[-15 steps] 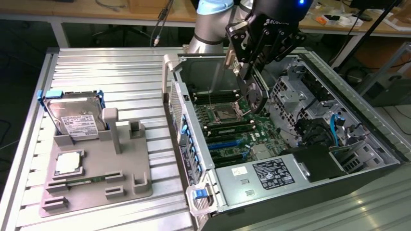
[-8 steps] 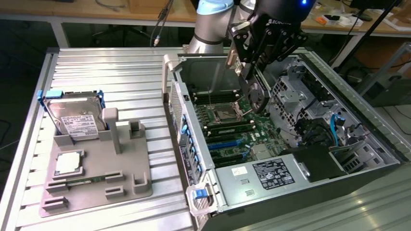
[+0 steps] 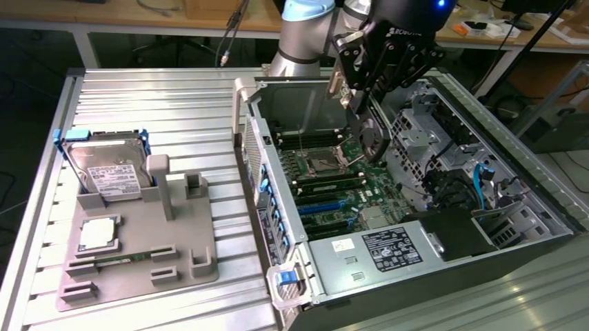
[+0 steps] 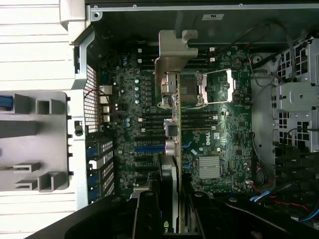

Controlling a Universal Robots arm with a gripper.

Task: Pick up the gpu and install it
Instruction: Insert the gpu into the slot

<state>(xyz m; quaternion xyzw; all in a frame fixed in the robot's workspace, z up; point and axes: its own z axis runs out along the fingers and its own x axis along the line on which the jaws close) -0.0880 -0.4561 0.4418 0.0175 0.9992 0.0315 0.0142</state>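
Fingers point(image 4: 148, 215) of the gripper point(image 4: 171, 201), seen from the wrist, pinch the gpu point(image 4: 173, 124) edge-on between them, neither fully spread nor pressed together. Beyond the fingertips the card runs out to its silver end bracket point(image 4: 174, 52), which projects past the processor socket point(image 4: 192, 89). Behind the card lies the motherboard point(image 4: 224, 134). The blue slot runs behind the held card, showing right up to its edge. In the exterior view the gripper point(image 3: 361, 103) hangs over the open computer case point(image 3: 515, 200), with the gpu point(image 3: 370, 136) hanging below the fingers, above the board. Whether its lower edge touches anything cannot be told. Farthest from the fingers, outside the case, a grey holder point(image 3: 184, 262) carries the hard drive point(image 3: 106, 169). Judged progress: pick-up complete, card held over the board, seating in a slot not yet done.
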